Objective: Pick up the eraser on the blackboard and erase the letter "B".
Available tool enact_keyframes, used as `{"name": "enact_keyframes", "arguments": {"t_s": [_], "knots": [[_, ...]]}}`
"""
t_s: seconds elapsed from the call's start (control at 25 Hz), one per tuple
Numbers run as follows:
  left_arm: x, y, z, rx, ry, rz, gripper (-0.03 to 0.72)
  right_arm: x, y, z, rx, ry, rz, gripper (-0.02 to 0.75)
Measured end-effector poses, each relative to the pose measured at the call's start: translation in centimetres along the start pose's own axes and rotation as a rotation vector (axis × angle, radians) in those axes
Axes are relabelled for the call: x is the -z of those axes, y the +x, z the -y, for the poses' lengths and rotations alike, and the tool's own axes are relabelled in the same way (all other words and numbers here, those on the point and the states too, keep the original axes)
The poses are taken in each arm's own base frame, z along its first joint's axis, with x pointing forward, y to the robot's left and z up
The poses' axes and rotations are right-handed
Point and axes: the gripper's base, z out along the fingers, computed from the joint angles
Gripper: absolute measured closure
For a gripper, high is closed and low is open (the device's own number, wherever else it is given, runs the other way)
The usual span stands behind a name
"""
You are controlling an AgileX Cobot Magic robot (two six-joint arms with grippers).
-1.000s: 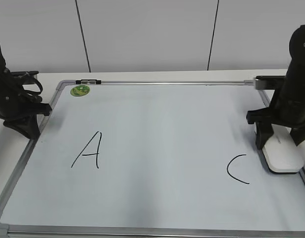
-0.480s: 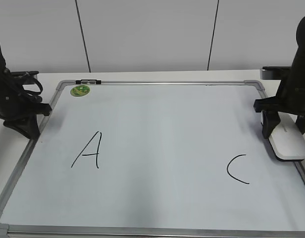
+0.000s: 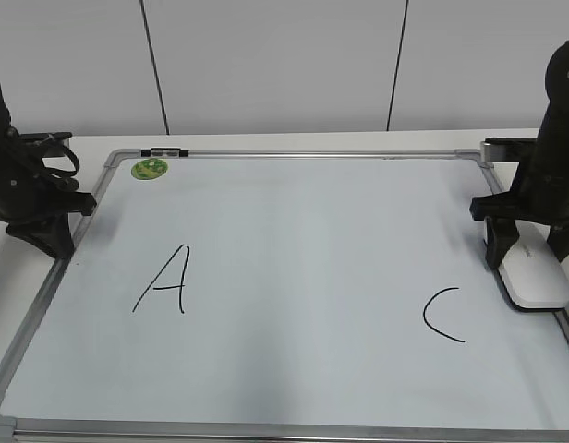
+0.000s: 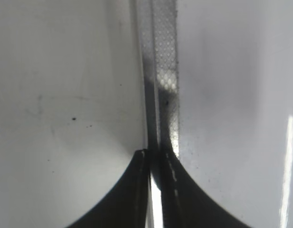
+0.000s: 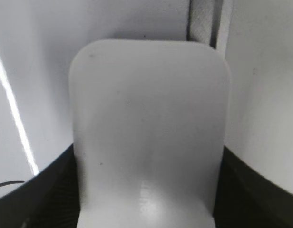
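Observation:
The white eraser (image 3: 536,280) lies flat on the blackboard (image 3: 303,231) at its right edge, just right of the black "C" (image 3: 441,316). My right gripper (image 3: 532,254) is shut on the eraser, one finger on each long side. In the right wrist view the eraser (image 5: 149,128) fills the space between the dark fingers (image 5: 51,190) of the right gripper (image 5: 147,164). No letter "B" shows anywhere on the board; the middle is blank white. My left gripper (image 3: 44,235) is shut and empty at the board's left frame (image 4: 166,71), as the left wrist view shows (image 4: 155,154).
A black "A" (image 3: 164,281) is at the board's left. A small round green magnet (image 3: 149,168) sits in the far left corner, with a small black clip (image 3: 164,150) on the top frame. The grey frame (image 3: 562,318) runs under the eraser.
The right gripper with the eraser first moved right and away along the right edge, then came back slightly left and nearer. The left arm has not moved.

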Motion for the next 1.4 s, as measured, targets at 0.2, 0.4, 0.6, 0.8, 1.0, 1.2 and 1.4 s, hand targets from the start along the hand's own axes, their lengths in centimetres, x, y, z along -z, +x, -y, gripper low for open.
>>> {"name": "enact_keyframes", "arguments": {"t_s": [0.2,0.4,0.6,0.8,1.0,1.2,1.4], "knots": [[0.0,0.0,0.0,0.000,0.000,0.000,0.648,-0.1,0.0,0.0,-0.002,-0.003,-0.002,0.196],[0.0,0.0,0.0,0.000,0.000,0.001,0.648,0.4,-0.2,-0.1,-0.003,-0.008,-0.004,0.091],[0.0,0.0,0.0,0.000,0.001,-0.009,0.627,1.4,-0.5,-0.1,0.000,-0.008,-0.003,0.085],[0.7,0.4,0.2,-0.003,0.002,-0.035,0.412,2.4,-0.7,-0.1,0.003,-0.005,0.002,0.087],[3.5,0.7,0.3,-0.009,-0.021,-0.011,0.190,4.4,-0.3,0.0,0.008,0.006,0.050,0.110],[5.9,1.5,0.6,-0.012,-0.022,-0.038,0.157,5.5,0.0,0.2,0.012,0.035,0.072,0.143],[8.8,2.3,0.9,-0.017,-0.019,-0.033,0.157,6.9,0.4,0.3,-0.016,0.039,0.103,0.162]]}}
